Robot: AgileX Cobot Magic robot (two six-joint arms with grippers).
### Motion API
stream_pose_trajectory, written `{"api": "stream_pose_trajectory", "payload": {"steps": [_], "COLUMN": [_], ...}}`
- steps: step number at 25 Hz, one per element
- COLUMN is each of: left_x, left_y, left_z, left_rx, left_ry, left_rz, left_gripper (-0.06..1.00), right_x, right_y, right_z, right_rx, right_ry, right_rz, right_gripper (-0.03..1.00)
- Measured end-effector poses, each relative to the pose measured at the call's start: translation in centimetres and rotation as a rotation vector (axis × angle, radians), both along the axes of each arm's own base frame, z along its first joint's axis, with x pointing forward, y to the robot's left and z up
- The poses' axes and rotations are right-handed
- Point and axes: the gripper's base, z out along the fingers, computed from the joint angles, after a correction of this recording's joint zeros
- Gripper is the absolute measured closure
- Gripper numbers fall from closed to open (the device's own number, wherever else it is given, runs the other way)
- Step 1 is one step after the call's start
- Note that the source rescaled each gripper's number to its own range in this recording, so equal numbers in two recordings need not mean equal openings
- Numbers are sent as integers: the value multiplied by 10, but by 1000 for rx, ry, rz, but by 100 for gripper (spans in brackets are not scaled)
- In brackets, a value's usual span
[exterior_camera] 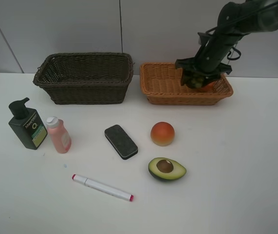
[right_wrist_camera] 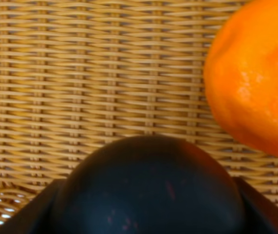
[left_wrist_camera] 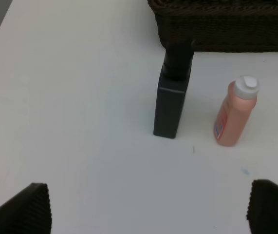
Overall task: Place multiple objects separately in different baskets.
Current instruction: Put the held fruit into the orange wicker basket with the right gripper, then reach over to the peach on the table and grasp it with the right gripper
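While the right fingers (right_wrist_camera: 268, 217) are clamping the mangosteen (right_wrist_camera: 148, 190) over the tan basket (exterior_camera: 187, 100), the left fingers (left_wrist_camera: 27, 209) are standing apart.
Letting go here is risking a knock against the orange (right_wrist_camera: 255, 78) just beside it.

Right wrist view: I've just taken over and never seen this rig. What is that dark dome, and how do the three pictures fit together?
A two-armed robot works at a white table. The high camera looks down on everything; each wrist camera rides on one arm. The dark dome is a mangosteen, gripped by the right pincer over the light basket, beside an orange lying in it. The left pincer hangs open and empty, facing the pump bottle and pink bottle. Eraser, peach, avocado half and marker lie on the table.
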Motion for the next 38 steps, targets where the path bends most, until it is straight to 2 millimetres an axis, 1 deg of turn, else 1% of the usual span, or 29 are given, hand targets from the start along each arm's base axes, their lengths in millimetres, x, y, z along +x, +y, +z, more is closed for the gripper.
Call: {"api": "stream_pose_trajectory", "payload": {"steps": [9, 13, 14, 15, 16, 17, 18, 20, 30, 32, 34, 38], "left_x": [0, 0, 0, 0, 0, 0, 0, 0, 0, 0, 0, 0], "left_y": [0, 0, 0, 0, 0, 0, 0, 0, 0, 0, 0, 0], "left_z": [0, 0, 0, 0, 0, 0, 0, 0, 0, 0, 0, 0], "left_rx": [0, 0, 0, 0, 0, 0, 0, 0, 0, 0, 0, 0], "left_ry": [0, 0, 0, 0, 0, 0, 0, 0, 0, 0, 0, 0], "left_rz": [0, 0, 0, 0, 0, 0, 0, 0, 0, 0, 0, 0], "left_gripper": [-6, -6, -6, -6, -6, -6, -6, -6, -6, -6, -6, -6], "right_x": [-1, -1, 0, 0, 0, 0, 0, 0, -2, -4, -7, -21], "right_y": [0, 0, 0, 0, 0, 0, 0, 0, 0, -1, -1, -3], "right_z": [0, 0, 0, 0, 0, 0, 0, 1, 0, 2, 10, 43], "right_rx": [-4, -27, -31, -32, -32, -32, -32, -33, -37, -39, -40, -39], "right_ry": [10, -1, -4, -7, -8, -8, -8, -7, 14, 25, 33, 51], "right_rz": [2, 68, 78, 82, 84, 85, 85, 88, 89, 90, 90, 94], "right_gripper": [80, 80, 74, 46, 27, 17, 10, 4, 3, 3, 4, 12]}}
